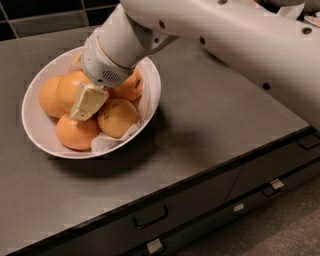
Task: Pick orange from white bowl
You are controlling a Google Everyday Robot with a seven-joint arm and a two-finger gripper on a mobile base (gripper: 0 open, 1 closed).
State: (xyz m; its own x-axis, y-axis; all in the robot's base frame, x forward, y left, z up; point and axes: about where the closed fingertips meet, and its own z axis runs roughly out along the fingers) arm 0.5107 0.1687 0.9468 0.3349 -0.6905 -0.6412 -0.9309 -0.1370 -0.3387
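Where the white bowl [156,87] sat on the left part of the dark grey counter [215,120], the gripper [88,102] was down inside it, on top of the heaped oranges [75,134].

- At least five oranges were visible. All rested in the bowl; those at the rear were partly hidden by the wrist.
- The gripper's pale cream end lay tilted and pointed toward the lower left. It touched the upper-left orange [71,86] and sat just beside the front-right orange [117,116].
- Grip width: could not tell. Only one side of the gripper showed; the rest was under the round grey wrist housing [107,75].
- The crumpled paper liner [107,142] showed at the bowl's front, below the front-right orange.
- The white arm [235,40] came in from the upper right, crossed above the counter and covered the bowl's rear rim.
- The bowl cast a shadow on the counter to its right and front.
- Drawers [150,216] with dark handles and small pale tags ran below the counter's front edge.
- Dark tiles [45,15] ran behind the counter.
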